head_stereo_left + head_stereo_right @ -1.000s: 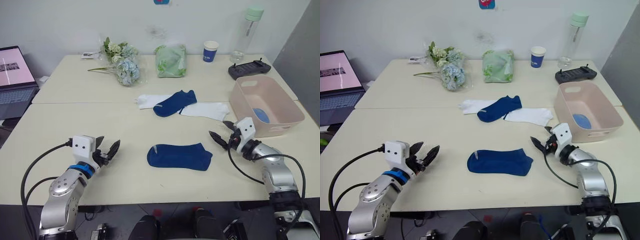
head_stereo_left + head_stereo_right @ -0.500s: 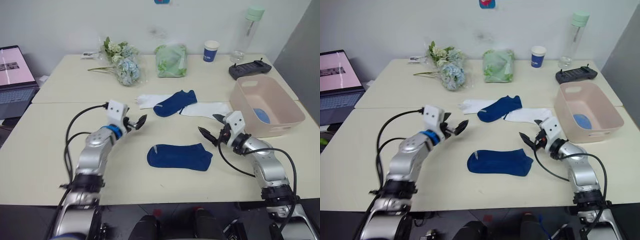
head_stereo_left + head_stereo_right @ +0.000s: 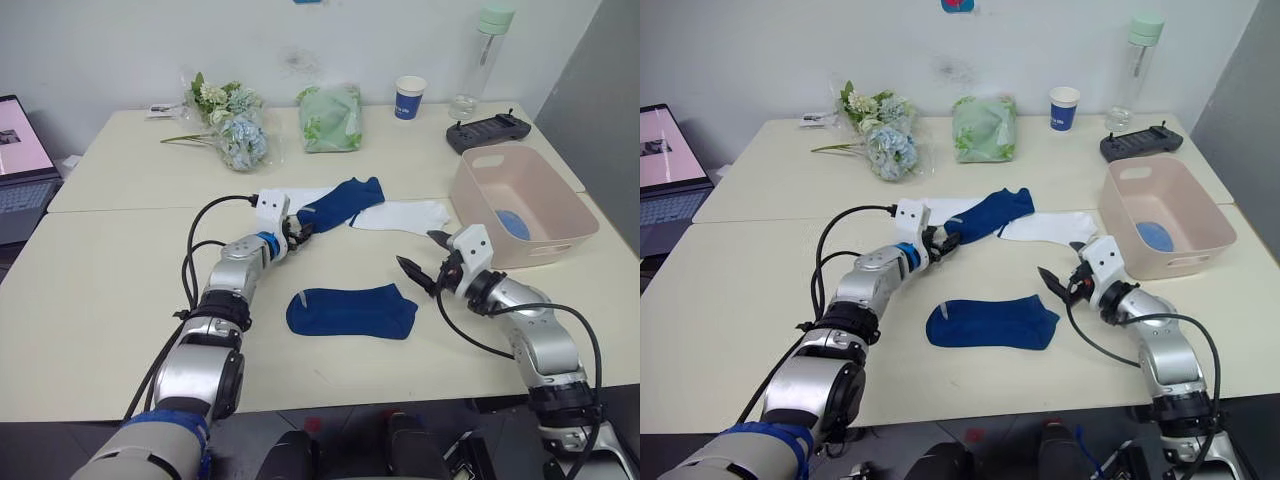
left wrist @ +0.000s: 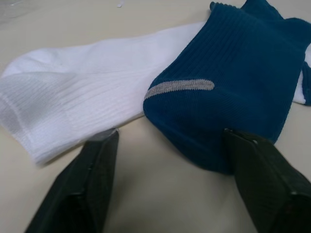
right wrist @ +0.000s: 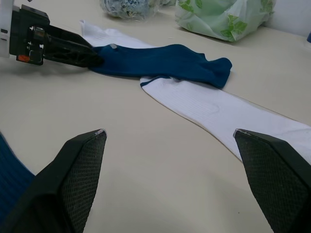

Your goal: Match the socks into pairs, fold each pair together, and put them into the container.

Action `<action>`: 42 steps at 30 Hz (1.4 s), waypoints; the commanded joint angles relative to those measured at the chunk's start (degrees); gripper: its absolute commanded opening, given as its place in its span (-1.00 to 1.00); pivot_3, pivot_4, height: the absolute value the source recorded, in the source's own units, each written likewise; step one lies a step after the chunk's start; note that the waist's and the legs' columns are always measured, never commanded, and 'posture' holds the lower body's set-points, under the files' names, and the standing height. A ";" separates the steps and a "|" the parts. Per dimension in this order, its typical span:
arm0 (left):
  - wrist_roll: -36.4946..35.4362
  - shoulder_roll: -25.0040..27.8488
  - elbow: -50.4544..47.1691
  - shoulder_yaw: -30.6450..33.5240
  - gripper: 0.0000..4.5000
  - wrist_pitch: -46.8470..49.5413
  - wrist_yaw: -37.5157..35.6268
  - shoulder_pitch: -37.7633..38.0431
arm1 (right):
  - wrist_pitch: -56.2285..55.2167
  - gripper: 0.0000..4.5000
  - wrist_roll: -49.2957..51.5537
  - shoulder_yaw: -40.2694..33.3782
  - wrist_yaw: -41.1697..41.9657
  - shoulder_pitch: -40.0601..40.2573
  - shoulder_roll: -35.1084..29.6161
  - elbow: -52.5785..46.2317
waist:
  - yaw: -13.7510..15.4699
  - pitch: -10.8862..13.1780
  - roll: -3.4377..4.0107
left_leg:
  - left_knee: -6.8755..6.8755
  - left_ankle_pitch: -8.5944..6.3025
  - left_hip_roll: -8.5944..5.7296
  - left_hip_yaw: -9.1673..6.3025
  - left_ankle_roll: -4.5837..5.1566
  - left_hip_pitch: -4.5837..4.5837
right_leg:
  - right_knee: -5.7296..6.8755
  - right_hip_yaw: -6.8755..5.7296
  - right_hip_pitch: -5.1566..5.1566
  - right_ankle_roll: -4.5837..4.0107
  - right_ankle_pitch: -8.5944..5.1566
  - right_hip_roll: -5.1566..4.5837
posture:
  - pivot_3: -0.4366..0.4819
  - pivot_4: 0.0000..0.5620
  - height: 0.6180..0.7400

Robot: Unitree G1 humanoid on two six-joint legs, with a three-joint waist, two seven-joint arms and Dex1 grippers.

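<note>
Navy sock (image 3: 342, 202) at the table's middle is being approached by the left gripper (image 4: 167, 160), fingers spread wide and nothing held.

Navy fabric of that sock lies across two white socks (image 3: 412, 214), so the left fingers (image 4: 95, 174) are best closed on its near end alone, where the grey mark shows, without the white cuff beside it being pinched; it could then be carried to its mate (image 3: 352, 311), which lies flat nearer the robot. The right gripper (image 3: 425, 260) is held wide open and empty just beside that mate, between it and the tub (image 3: 520, 205). Inside the pink tub, at the table's right edge, something light blue (image 3: 512, 224) is seen on the floor, probably the folded blue pair; no other contents can be made out.
</note>
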 commanded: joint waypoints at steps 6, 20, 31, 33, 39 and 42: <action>0.67 -0.23 2.15 0.93 -0.85 -2.92 -0.45 -1.91 | 0.15 1.00 0.56 -1.23 -0.90 -0.23 -0.33 -3.27 | -0.09 0.00 0.00 | 0.00 0.00 0.00 0.01 0.00 0.00 | 0.01 0.00 -0.02 0.00 0.00 0.01 | -0.05 -0.47 1.00; -4.38 4.60 -37.44 2.59 -0.99 14.44 -4.71 20.74 | -0.43 1.00 0.41 2.26 1.85 -4.32 0.74 0.13 | -0.37 -0.01 0.02 | -0.03 0.00 0.14 0.04 0.00 0.02 | 0.07 0.11 -0.09 0.00 0.00 0.01 | -0.05 -0.47 1.00; -15.17 18.24 -65.36 11.73 -0.99 33.80 -10.34 43.40 | 5.88 1.00 0.63 7.20 9.02 -16.05 1.29 7.75 | -0.53 0.02 0.06 | -0.03 0.00 0.22 0.03 0.00 0.04 | 0.05 0.14 -0.04 -0.01 0.00 -0.01 | -0.05 -0.47 1.00; -16.19 19.75 -67.28 13.29 -0.99 34.07 -11.30 47.67 | 7.54 1.00 -0.20 9.69 11.57 -22.06 2.59 14.28 | -1.02 0.02 0.06 | -0.08 -0.01 0.22 0.09 0.01 0.09 | 0.06 0.19 -0.07 -0.01 0.00 0.01 | -0.05 -0.47 1.00; -17.52 20.03 -70.58 14.40 -0.99 33.41 -10.71 53.03 | 8.74 1.00 -1.04 11.30 15.28 -37.14 10.23 36.26 | -0.88 0.02 0.06 | -0.11 0.00 0.24 0.02 0.00 0.10 | 0.03 0.10 -0.04 -0.04 0.00 0.03 | -0.05 -0.47 1.00; -17.44 19.73 -71.30 14.37 -0.99 33.12 -9.61 53.66 | 7.39 1.00 -1.73 10.87 16.32 -41.15 12.66 44.05 | -0.79 0.02 0.06 | -0.10 0.00 0.25 0.00 0.00 0.08 | 0.01 0.09 -0.04 -0.04 0.00 -0.01 | -0.05 -0.47 1.00</action>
